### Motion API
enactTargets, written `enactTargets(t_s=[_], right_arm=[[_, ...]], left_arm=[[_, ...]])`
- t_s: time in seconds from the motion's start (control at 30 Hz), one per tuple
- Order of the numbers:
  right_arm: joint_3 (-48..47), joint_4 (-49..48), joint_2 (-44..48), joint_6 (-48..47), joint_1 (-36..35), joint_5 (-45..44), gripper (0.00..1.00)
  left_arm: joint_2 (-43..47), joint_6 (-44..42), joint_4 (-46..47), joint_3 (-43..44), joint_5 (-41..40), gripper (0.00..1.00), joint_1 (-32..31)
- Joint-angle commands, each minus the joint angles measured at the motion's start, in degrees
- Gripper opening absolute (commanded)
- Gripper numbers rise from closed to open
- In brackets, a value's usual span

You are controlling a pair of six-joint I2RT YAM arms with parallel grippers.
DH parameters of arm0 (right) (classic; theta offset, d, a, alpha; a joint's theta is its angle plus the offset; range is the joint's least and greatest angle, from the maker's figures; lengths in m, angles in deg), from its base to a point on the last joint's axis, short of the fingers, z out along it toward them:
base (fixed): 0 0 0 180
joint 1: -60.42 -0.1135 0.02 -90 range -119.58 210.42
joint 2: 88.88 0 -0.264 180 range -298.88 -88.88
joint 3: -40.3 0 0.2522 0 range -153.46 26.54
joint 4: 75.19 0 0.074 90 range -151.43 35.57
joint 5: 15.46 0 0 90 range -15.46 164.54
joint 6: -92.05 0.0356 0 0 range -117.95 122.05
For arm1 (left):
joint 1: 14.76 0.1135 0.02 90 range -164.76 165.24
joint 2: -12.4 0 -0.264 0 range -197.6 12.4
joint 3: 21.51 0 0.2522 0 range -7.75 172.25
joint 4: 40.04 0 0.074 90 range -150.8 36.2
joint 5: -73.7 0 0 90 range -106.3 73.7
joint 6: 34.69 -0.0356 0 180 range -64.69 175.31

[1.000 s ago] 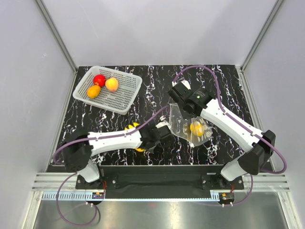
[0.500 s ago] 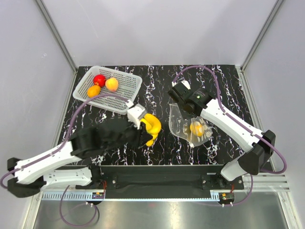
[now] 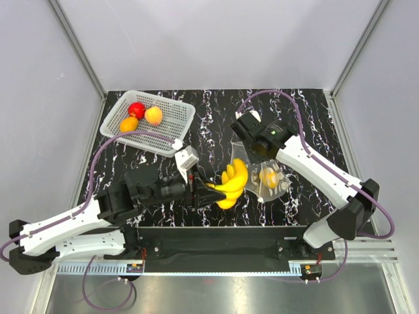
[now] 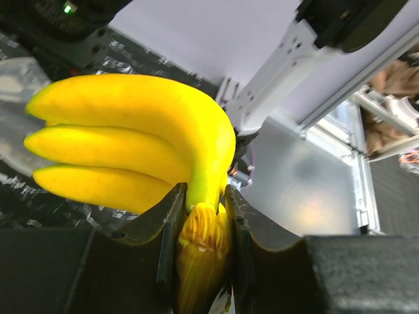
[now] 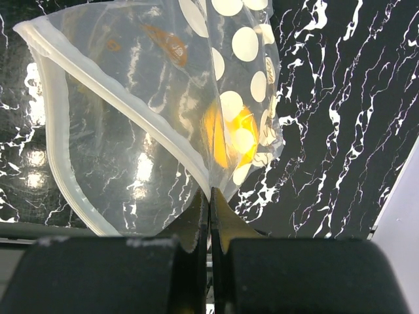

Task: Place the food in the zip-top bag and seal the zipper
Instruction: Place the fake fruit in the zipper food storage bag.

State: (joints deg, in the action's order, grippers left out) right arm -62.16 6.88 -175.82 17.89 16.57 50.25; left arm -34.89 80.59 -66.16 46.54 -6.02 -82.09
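My left gripper (image 3: 208,188) is shut on the stem of the yellow banana bunch (image 3: 232,182) and holds it off the table, its tips above the mouth of the clear dotted zip-top bag (image 3: 260,190). In the left wrist view the fingers (image 4: 171,216) clamp the stem below the bananas (image 4: 131,137). My right gripper (image 3: 251,154) is shut on the bag's upper edge. In the right wrist view the bag (image 5: 131,118) hangs open, its zipper strip (image 5: 55,124) curves left, and something orange (image 5: 226,134) lies inside. The red (image 3: 136,109), orange (image 3: 129,124) and yellow-pink (image 3: 153,116) fruits lie in the basket.
The white perforated basket (image 3: 175,135) stands at the back left of the black marbled table (image 3: 314,111). The left arm's purple cable (image 3: 124,137) loops over the basket's front edge. Grey walls close in the table's sides and back.
The left arm has swung and carried the banana bunch rightwards, from the table's middle to above the bag's mouth. The right gripper and the bag have stayed put.
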Motion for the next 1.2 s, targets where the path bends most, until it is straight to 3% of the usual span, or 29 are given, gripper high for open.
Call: enactTargets(t_s=[0.0, 0.63, 0.83, 1.17], right_arm=[[-2.79, -0.37, 2.30, -0.28, -0.09, 0.74, 0.00], [-3.49, 0.77, 3.35, -0.63, -0.09, 0.65, 0.00], [-3.23, 0.59, 3.62, -0.45, -0.09, 0.56, 0.00], [-2.96, 1.12, 2.65, 0.16, -0.09, -0.58, 0.00]], left_arm=[[-0.35, 2.75, 14.99, -0.40, 3.95, 0.18, 0.53], [-5.88, 16.11, 38.81, -11.04, 20.56, 0.19, 11.25], [-6.50, 19.63, 44.60, -16.57, 21.62, 0.18, 14.15], [0.88, 14.27, 36.53, -17.98, 16.53, 0.18, 14.86]])
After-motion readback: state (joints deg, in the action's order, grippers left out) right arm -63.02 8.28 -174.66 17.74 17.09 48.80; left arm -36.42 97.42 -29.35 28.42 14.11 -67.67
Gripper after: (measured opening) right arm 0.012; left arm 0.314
